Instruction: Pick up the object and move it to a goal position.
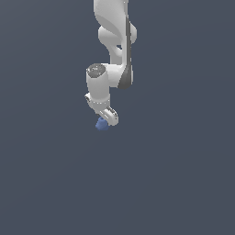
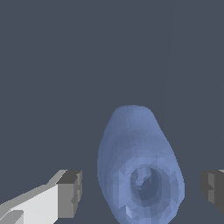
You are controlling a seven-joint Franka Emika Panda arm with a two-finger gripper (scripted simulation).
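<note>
gripper (image 2: 140,192) spread wide, holding nothing | object (image 2: 139,168) sits between the fingertips (image 2: 70,192), untouched, long axis running 12-to-6 across the closing line | exterior view: object at gripper's 7 o'clock

Your white arm (image 1: 112,50) hangs down from the top of the exterior view, wrist bent and gripper (image 1: 110,117) pointing downward. In the wrist view, your grey fingertips (image 2: 70,192) stand wide apart, touching nothing.
</note>
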